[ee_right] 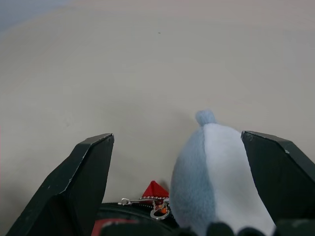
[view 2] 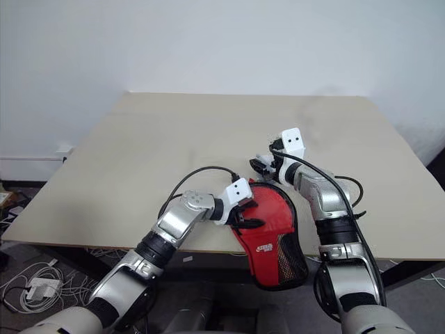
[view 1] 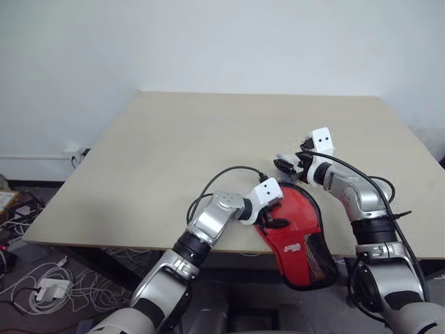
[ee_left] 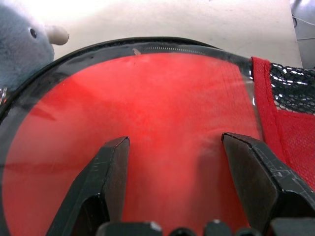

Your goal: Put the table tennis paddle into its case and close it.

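White wall behind, pale desk (view 1: 174, 153) mostly bare; the case (view 1: 299, 240) lies at the near edge, its narrow end overhanging. Left gripper (ee_left: 172, 162) jaws spread over the red round face, no pinch. Right gripper (ee_right: 182, 167) jaws wide apart by a plush charm (ee_right: 216, 172) and zipper pull (ee_right: 160, 211). Paddle likely inside, cannot confirm. Case looks light and floppy, the clear film slick; best gripped at the stiff black edging or the pull.

Both arms are silver-grey metal with black joint bands and black cables looping alongside. Each wrist carries a white box with two small dark dots. The left gripper (view 1: 277, 221) and right gripper (view 1: 284, 165) have flat, matte black fingers (ee_left: 109, 169).
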### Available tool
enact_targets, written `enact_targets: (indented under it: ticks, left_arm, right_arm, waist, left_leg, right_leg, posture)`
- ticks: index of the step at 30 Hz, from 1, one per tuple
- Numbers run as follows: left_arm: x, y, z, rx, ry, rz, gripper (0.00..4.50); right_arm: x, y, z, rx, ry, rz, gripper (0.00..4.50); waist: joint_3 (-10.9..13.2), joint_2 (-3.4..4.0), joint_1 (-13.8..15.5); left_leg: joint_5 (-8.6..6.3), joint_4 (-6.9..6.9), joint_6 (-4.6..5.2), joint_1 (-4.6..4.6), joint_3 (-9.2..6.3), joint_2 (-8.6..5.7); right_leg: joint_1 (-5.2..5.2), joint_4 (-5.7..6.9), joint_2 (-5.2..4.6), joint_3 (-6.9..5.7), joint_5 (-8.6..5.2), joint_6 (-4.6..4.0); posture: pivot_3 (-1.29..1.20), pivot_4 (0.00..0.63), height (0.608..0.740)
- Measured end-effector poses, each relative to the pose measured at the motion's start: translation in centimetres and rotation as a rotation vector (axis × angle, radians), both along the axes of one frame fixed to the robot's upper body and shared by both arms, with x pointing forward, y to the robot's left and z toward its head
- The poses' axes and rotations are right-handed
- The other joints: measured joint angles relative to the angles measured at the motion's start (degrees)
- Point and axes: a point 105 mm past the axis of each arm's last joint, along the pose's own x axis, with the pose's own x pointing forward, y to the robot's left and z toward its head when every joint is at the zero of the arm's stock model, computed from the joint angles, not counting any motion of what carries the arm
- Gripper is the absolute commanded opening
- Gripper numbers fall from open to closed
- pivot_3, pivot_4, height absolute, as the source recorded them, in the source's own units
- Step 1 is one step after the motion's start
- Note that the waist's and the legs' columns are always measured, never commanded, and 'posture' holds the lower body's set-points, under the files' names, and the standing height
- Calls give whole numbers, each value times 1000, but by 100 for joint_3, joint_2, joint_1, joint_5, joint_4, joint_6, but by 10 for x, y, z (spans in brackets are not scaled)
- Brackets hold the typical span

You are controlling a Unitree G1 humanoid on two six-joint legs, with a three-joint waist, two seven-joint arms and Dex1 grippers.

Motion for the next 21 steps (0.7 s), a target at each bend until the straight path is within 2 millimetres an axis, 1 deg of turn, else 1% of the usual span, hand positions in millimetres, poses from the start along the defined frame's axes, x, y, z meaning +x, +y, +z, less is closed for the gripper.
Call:
enact_targets:
  ticks: [3,7,10,13,15,17,21]
  left_arm:
    - [0,1,0,2,-3,9,3170]
    - [0,4,0,4,-4,19,3170]
    - [0,5,-1,6,-3,29,3170]
    - [0,7,-1,10,3,36,3170]
    - [0,8,-1,13,5,40,3170]
    - [1,9,-1,13,5,45,3170]
    - [1,9,-1,13,5,49,3170]
  right_arm:
    - [10,-8,-10,-36,23,-55,4486]
    - [18,-15,-18,-76,39,-106,4486]
    - [20,-19,-25,-97,73,-123,4486]
    - [20,-18,-29,-94,119,-119,4486]
    - [18,-15,-32,-84,150,-107,4131]
    - [16,-11,-36,-70,182,-88,3661]
    - [13,-6,-38,-56,211,-65,2206]
  waist:
    - [-2,3,-1]
    - [-3,6,-1]
    - [-3,7,-2]
    - [-3,10,-5]
    - [-3,11,-5]
    - [-4,11,-5]
    - [-4,12,-4]
  left_leg:
    - [0,-7,-1,8,0,0]
    - [2,-17,-3,21,0,1]
    - [1,-26,-5,48,0,1]
    - [-2,-30,-8,66,-1,2]
    - [-2,-30,-8,66,-2,2]
    - [-2,-30,-8,66,-3,1]
    - [-2,-30,-9,65,-3,1]
  right_leg:
    - [3,0,0,2,0,0]
    - [12,-1,1,6,0,-1]
    - [36,-4,1,7,-1,-1]
    - [53,-5,2,5,-3,-2]
    - [53,-5,3,6,-3,-1]
    - [53,-5,3,6,-3,-1]
    - [53,-5,3,6,-3,-1]
  posture:
    - [0,0,740]
    - [0,0,740]
    - [0,0,740]
    - [0,0,740]
    - [0,0,740]
    - [0,0,740]
    - [0,0,740]
